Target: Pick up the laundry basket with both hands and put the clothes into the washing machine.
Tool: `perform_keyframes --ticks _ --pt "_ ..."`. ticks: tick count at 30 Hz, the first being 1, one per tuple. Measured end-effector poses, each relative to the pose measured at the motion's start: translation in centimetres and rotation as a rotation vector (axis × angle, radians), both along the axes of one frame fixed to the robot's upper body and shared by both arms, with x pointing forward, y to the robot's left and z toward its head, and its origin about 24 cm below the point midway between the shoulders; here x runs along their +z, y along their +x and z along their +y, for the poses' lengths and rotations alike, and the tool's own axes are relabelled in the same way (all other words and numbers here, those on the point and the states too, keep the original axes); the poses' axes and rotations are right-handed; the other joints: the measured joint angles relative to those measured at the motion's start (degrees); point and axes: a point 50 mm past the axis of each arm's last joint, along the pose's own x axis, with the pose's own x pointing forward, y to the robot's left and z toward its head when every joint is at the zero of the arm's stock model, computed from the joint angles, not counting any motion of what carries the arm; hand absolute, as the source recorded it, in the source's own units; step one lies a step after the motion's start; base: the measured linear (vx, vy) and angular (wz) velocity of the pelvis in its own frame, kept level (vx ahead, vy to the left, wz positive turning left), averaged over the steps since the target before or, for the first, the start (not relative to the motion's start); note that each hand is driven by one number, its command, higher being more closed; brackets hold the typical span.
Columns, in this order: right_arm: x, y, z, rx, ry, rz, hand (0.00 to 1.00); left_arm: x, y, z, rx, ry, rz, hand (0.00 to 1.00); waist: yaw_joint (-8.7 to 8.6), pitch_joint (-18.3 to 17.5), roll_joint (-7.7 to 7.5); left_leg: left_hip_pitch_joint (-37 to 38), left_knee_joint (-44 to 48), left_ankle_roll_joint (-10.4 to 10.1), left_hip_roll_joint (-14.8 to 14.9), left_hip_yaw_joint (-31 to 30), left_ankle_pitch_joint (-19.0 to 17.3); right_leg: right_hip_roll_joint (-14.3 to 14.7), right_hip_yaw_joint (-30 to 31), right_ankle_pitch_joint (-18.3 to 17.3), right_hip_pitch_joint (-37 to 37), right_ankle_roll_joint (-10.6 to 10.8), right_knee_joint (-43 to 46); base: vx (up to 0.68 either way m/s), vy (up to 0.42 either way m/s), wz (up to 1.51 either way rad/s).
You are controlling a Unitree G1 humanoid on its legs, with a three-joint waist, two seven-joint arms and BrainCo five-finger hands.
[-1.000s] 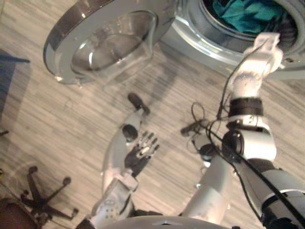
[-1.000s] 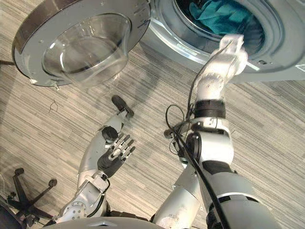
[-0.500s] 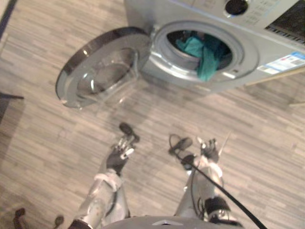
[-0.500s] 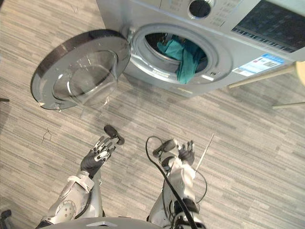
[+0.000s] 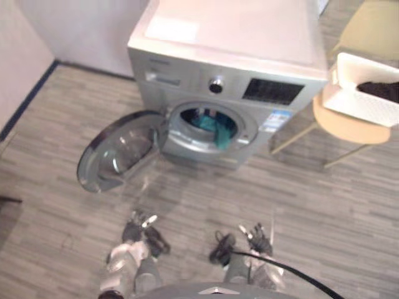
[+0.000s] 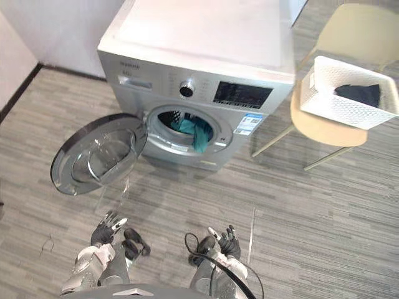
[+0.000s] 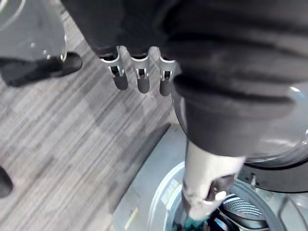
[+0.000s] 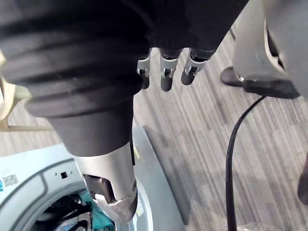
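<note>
Looking down, the basket (image 6: 343, 109) sits on a chair (image 6: 324, 129) just right of the washer (image 6: 187, 56), with teal cloth (image 6: 194, 132) draped over the washer's open mouth. Up close at the wrists, the left hand (image 7: 142, 77) and right hand (image 8: 166, 77) show straight, slack fingers, both empty.

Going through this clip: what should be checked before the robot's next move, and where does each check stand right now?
1. Washer door swung wide open: ok.
2. Drum opening clear: not ok, a teal cloth hangs over its lower rim.
3. Laundry basket in sight, on the chair to the robot's right of the machine: ok.
4. Basket emptied: not ok, a dark garment lies in it.
5. Left hand open and empty, low over the floor: ok.
6. Right hand open and empty, low over the floor: ok.
</note>
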Motion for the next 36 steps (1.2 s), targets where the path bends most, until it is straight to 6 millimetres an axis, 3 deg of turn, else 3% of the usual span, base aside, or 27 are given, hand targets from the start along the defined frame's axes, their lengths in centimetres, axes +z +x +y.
perform_keyframes --ticks 4,6,10,16,17,23,27,31,33,36 --pt "-1.8 -3.1 -1.6 -0.071 -0.033 0.161 0.00 -1.8 -2.9 1.0 0.052 0.037 0.148 0.00 -0.58 -2.53 -0.39 4.67 -5.92 -0.58 -3.25 0.37 2.14 2.31 2.77 3.66 3.26 0.64 -6.70 0.04 0.005 -0.26" --pt "-2.8 -5.5 -2.5 -0.158 -0.022 0.260 0.00 -2.5 -4.3 1.6 0.099 0.052 0.215 0.00 -0.70 -3.08 -0.11 9.19 -10.78 -0.61 -5.65 0.29 4.66 3.53 3.09 6.01 7.65 1.06 -11.55 0.08 0.029 -0.15" --pt "-3.3 -8.5 -3.3 -0.240 -0.012 0.340 0.00 -3.1 -6.4 1.9 0.152 0.054 0.287 0.00 -0.92 -4.98 0.40 14.28 -15.59 0.21 -8.56 -1.13 7.15 4.96 2.41 8.52 13.30 2.25 -16.21 0.08 0.025 0.02" --pt "-3.3 -8.8 -3.8 -0.258 -0.038 0.358 0.00 -3.4 -7.7 1.7 0.188 0.040 0.321 0.00 -0.49 -5.71 0.61 18.76 -18.98 -0.91 -9.91 -4.61 8.02 5.49 1.70 8.54 17.79 2.02 -17.57 0.04 0.034 0.04" --pt "-3.9 -8.7 -2.8 -0.243 0.006 0.403 0.00 -3.9 -9.5 1.7 0.210 0.034 0.377 0.00 -0.47 -7.57 0.33 21.25 -23.98 -1.03 -14.32 -7.30 8.62 4.55 4.75 9.36 19.70 3.13 -21.01 0.00 0.000 0.00" --pt "-3.9 -8.3 -2.9 -0.240 0.003 0.395 0.00 -3.8 -9.4 1.7 0.207 0.034 0.373 0.00 -0.39 -7.47 0.46 20.82 -24.29 -1.00 -14.62 -8.21 8.63 4.14 3.48 8.95 19.71 3.68 -20.60 0.00 0.003 0.08" --pt "-3.7 -8.2 -3.5 -0.171 -0.054 0.411 0.00 -3.7 -9.0 1.4 0.198 0.045 0.366 0.00 -0.22 -6.96 1.17 19.43 -24.30 -0.63 -15.27 -9.09 7.77 2.38 1.12 7.93 18.85 4.75 -18.93 0.00 0.058 0.18" --pt "-3.5 -6.2 -3.1 -0.039 -0.109 0.391 0.00 -3.6 -8.5 1.4 0.171 0.068 0.358 0.00 0.24 -6.22 1.07 17.78 -23.74 -0.42 -15.19 -6.10 7.18 0.70 -2.43 8.17 16.46 4.31 -16.83 0.05 0.057 -0.20" --pt "-3.4 -5.2 -2.6 0.033 -0.135 0.379 0.00 -3.4 -8.0 1.7 0.159 0.083 0.343 0.00 0.11 -5.57 0.95 16.30 -17.75 -0.38 -12.60 -4.27 4.69 0.58 -2.07 8.33 15.84 4.09 -15.90 0.11 -0.021 -0.45" --pt "-3.3 -5.0 -2.9 0.095 -0.177 0.385 0.00 -3.3 -7.5 1.9 0.150 0.095 0.327 0.00 -0.04 -4.45 0.73 14.66 -8.45 -0.70 -6.85 -2.16 1.09 2.88 -1.94 8.12 15.97 3.82 -15.43 0.09 -0.120 -0.34"
